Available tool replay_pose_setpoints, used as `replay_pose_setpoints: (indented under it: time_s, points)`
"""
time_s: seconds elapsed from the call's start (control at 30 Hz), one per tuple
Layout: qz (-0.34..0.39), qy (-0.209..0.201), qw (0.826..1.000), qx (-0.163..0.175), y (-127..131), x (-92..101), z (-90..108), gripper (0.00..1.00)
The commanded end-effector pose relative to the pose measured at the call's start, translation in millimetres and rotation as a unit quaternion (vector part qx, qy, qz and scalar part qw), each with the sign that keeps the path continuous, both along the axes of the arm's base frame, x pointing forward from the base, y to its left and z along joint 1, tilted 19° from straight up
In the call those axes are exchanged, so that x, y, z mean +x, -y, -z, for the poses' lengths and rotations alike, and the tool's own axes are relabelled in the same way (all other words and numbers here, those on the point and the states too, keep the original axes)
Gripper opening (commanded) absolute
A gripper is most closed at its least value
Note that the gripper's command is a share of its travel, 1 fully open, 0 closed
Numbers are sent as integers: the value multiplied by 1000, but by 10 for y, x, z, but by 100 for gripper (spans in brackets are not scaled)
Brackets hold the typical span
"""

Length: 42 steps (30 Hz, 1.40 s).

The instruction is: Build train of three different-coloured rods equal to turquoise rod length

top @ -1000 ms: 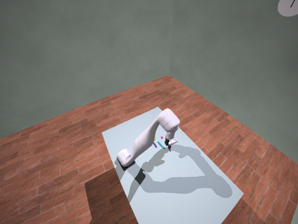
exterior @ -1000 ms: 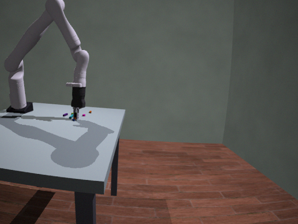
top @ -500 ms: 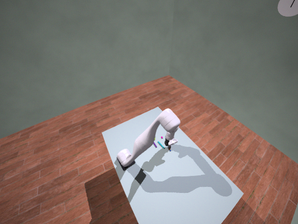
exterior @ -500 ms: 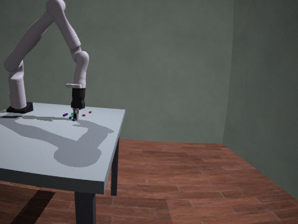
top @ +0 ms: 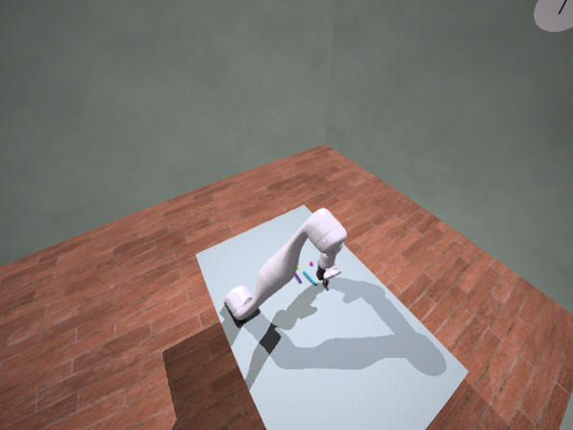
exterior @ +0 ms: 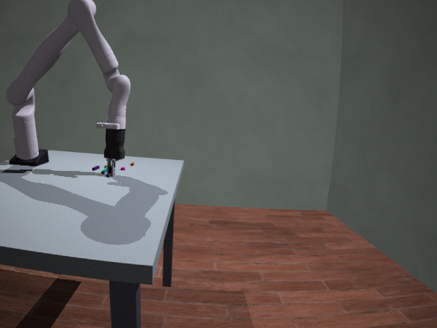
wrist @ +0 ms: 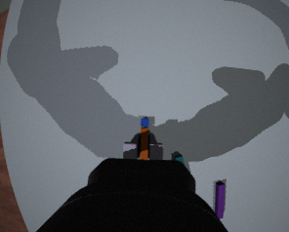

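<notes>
From my remote station I judge two-thirds of the train to be placed: the blue rod (top: 328, 289) (exterior: 108, 175) (wrist: 144, 122) lines up with the orange rod (top: 326, 284) (wrist: 144, 138), their joint unproven, while the lime rod (top: 297, 266) (exterior: 105, 166) remains to be added. The turquoise rod (top: 310, 278) (exterior: 104, 170) (wrist: 179, 160) lies nearby, towards the counter's (top: 385, 393) (exterior: 73, 212) far edge in the exterior view. My arm arches high, wrist pointing down, end effector (top: 326, 282) (exterior: 111, 169) (wrist: 144, 142) narrowed onto the orange rod at counter level.

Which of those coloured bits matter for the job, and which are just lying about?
For the job:
- blue rod
- orange rod between the gripper's fingers
- lime rod
- turquoise rod, the length to match

Just lying about:
- purple rod
- magenta rod
- second orange rod
</notes>
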<state>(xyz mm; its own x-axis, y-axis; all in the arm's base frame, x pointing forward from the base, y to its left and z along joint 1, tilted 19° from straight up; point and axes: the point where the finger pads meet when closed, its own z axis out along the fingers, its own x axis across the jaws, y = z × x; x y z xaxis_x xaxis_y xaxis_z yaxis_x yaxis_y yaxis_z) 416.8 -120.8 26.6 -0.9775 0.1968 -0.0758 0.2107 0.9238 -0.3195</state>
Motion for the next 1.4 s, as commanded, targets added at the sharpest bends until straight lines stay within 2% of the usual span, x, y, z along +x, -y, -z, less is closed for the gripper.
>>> replay_pose_setpoints:
  time_s: [0.0,0.47,0.5,0.57,0.6,0.67,0.7,0.77,0.8,0.93,0.97,1.37]
  points:
    - [0,1,1000,0,-3,6,-6,24]
    - [0,1,1000,0,-3,6,-6,24]
    - [0,1,1000,0,-3,6,-6,30]
    - [0,1,1000,0,-3,6,-6,30]
    - [0,1,1000,0,-3,6,-6,36]
    - [0,1,1000,0,-3,6,-6,36]
    - [0,1,1000,0,-3,6,-6,42]
    - [0,1,1000,0,-3,6,-6,42]
    - [0,1,1000,0,-3,6,-6,48]
    - [0,1,1000,0,-3,6,-6,48]
    - [0,1,1000,0,-3,6,-6,54]
    - [0,1,1000,0,-9,6,-23,54]
